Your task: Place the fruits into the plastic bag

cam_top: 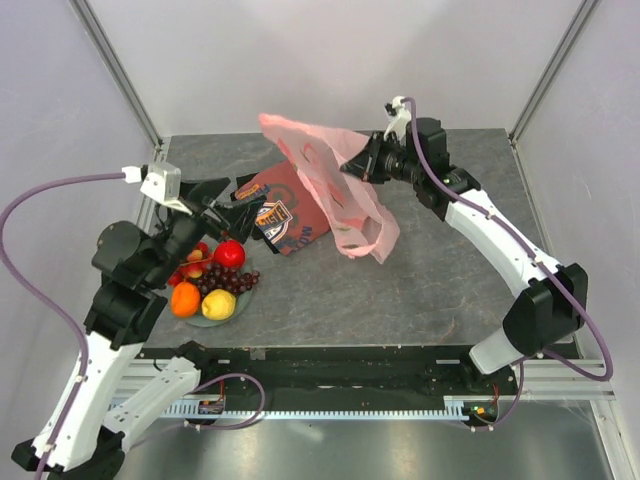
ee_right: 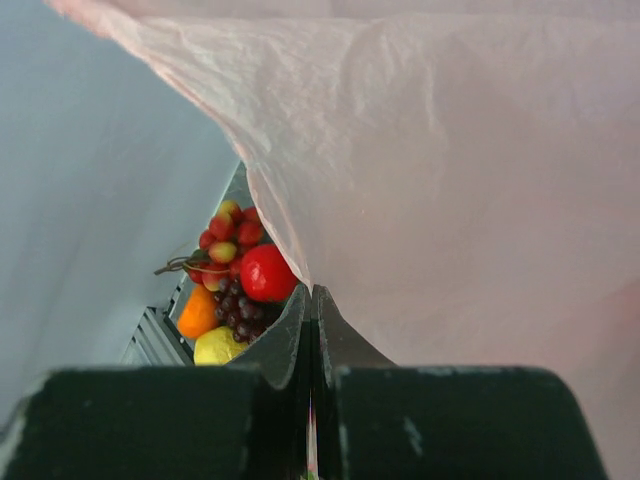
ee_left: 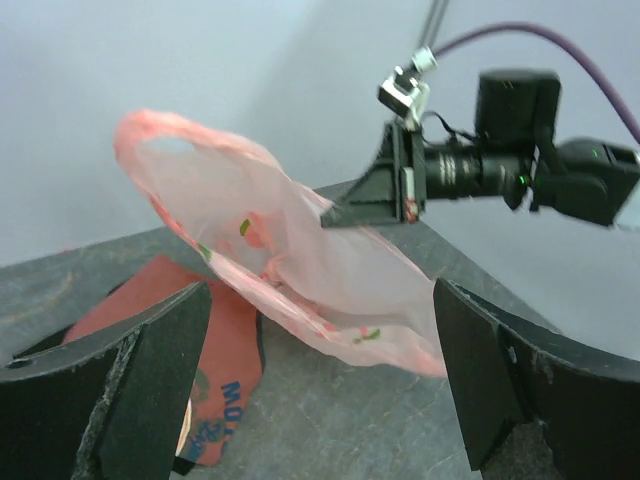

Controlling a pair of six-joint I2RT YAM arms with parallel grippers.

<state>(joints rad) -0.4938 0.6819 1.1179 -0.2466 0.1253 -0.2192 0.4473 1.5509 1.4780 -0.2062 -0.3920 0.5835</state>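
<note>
Right gripper (cam_top: 358, 166) is clamped shut on an edge of the bag (cam_top: 340, 195), holding it raised beyond and to the right of the plate (cam_top: 200, 322). Left gripper (cam_top: 232, 203) is wide open and empty, just past the plate's far side, facing the bag. Fruits (cam_top: 212, 278) all sit on the plate, none bagged yet, so every pick and drop is left.

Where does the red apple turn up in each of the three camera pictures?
Top external: red apple lower left, among the fruits.
Left wrist: not in it.
Right wrist: left of centre, under the pink plastic bag.
Shared landmark: that bag, pinched by the right pincer, shows in every view.
</note>
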